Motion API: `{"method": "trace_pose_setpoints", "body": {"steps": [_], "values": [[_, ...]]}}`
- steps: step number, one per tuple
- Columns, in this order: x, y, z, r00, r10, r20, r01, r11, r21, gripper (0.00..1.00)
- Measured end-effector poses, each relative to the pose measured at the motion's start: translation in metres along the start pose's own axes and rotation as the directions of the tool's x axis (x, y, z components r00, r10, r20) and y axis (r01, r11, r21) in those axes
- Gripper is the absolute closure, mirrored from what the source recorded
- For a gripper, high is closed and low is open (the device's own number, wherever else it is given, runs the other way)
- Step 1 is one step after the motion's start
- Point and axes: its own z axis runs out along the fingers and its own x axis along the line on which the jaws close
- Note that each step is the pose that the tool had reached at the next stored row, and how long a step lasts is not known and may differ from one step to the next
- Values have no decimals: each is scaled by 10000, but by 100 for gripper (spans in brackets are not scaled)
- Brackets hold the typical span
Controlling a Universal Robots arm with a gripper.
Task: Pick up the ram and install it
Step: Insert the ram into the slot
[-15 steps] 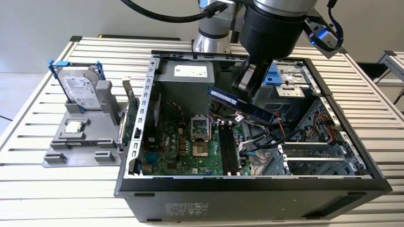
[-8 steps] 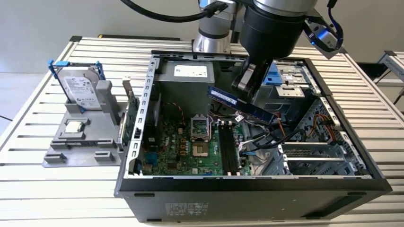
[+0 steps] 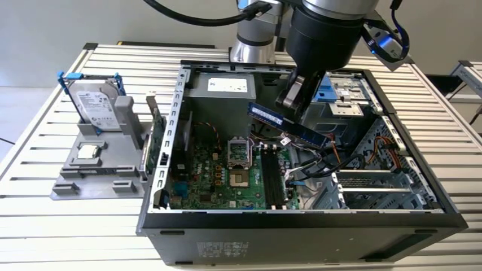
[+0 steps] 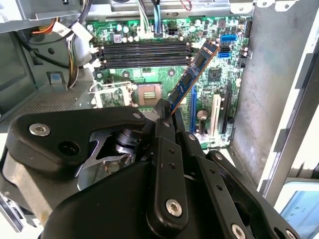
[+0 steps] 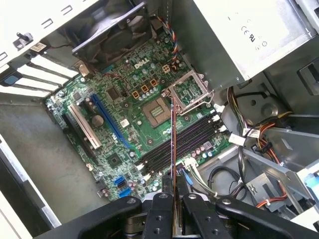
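Observation:
My gripper [image 3: 292,104] is shut on the ram [image 3: 290,124], a slim dark blue stick with black chips, and holds it tilted in the air above the open computer case [image 3: 301,217]. In the second wrist view the ram [image 4: 192,79] slants out from the gripper [image 4: 164,112] over the green motherboard [image 4: 209,74], apart from the black memory slots [image 4: 144,52]. In the first wrist view the ram [image 5: 173,144] appears edge-on, rising from the gripper [image 5: 173,196] across the slots [image 5: 192,137]. In the exterior view the slots [image 3: 272,178] lie below the stick.
The open processor socket [image 3: 237,152] sits beside the slots. Cables [image 3: 320,164] and a drive cage [image 3: 342,90] crowd the case's right side in the exterior view. On its left, a grey holder [image 3: 98,175] carries a hard drive [image 3: 98,107] and a square chip [image 3: 89,151].

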Motion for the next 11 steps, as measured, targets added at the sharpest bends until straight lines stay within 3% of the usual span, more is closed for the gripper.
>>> {"method": "trace_pose_setpoints", "body": {"steps": [11], "values": [[0, 0, 0, 9997, 226, 3, -226, 9997, -5, 100]]}}
